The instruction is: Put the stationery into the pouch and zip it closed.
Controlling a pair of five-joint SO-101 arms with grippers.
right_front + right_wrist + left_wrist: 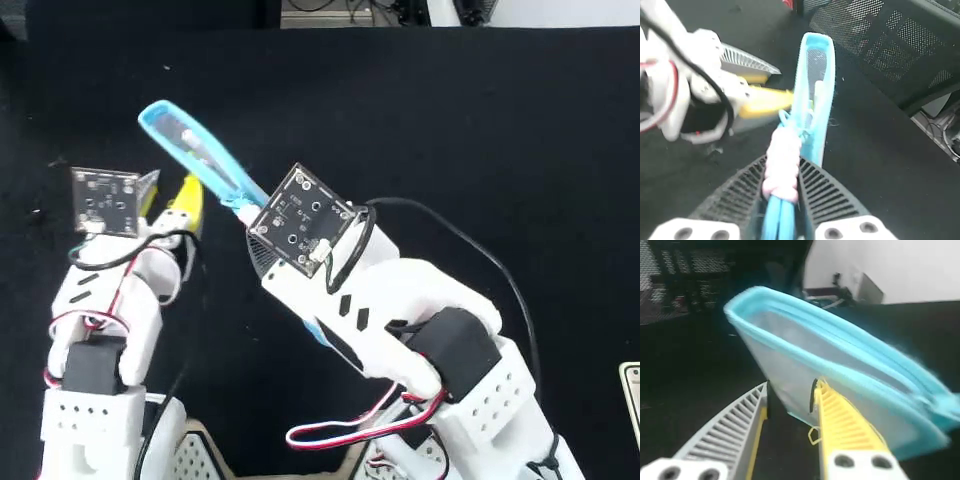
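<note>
Black tabletop with both arms, seen from above and from each wrist. Print on the two wrist circuit boards is too small to read.

Right arm: stretched forward and toward the left arm. The jaws of the right gripper are pressed together on a pink braided cord tied at one end of the blue pouch.

Pouch: held off the tabletop, edge-on, slanting away from the right gripper with its far end highest. A pale shape shows through its mesh side; what it is cannot be told.

Left arm: raised beside the pouch, with the left gripper pointing at its flat side. Its jaws are spread. The yellow jaw touches the pouch's side and the grey one stands apart.
</note>
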